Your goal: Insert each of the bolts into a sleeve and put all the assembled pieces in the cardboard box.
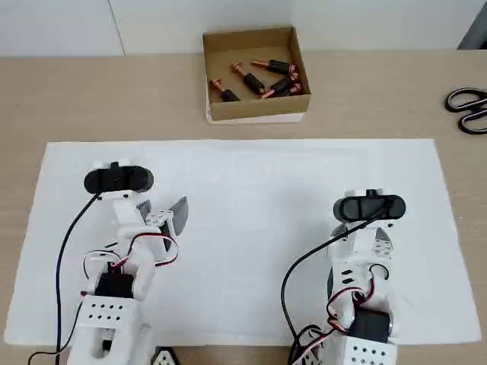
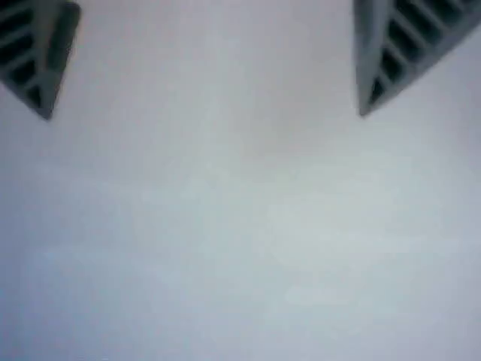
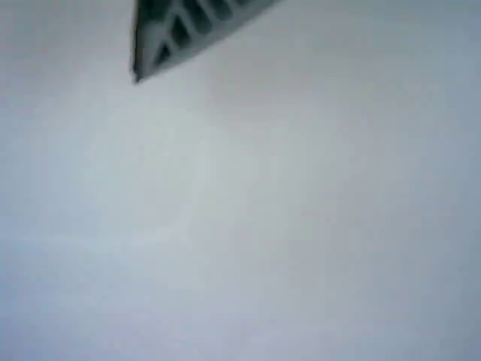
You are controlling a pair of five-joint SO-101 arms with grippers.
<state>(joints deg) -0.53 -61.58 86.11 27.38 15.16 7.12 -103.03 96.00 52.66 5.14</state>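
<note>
Sleeved bolts [image 1: 262,80] lie in the cardboard box [image 1: 257,107] — left gripper [image 2: 204,113] spread wide above the white sheet [image 1: 251,236]; right gripper [image 1: 373,239] — grip can't be judged.

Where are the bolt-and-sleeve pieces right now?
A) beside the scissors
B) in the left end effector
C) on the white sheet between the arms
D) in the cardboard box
D: the assembled pieces, copper bolts in black sleeves, lie inside the cardboard box, past the far edge of the white sheet.
</note>
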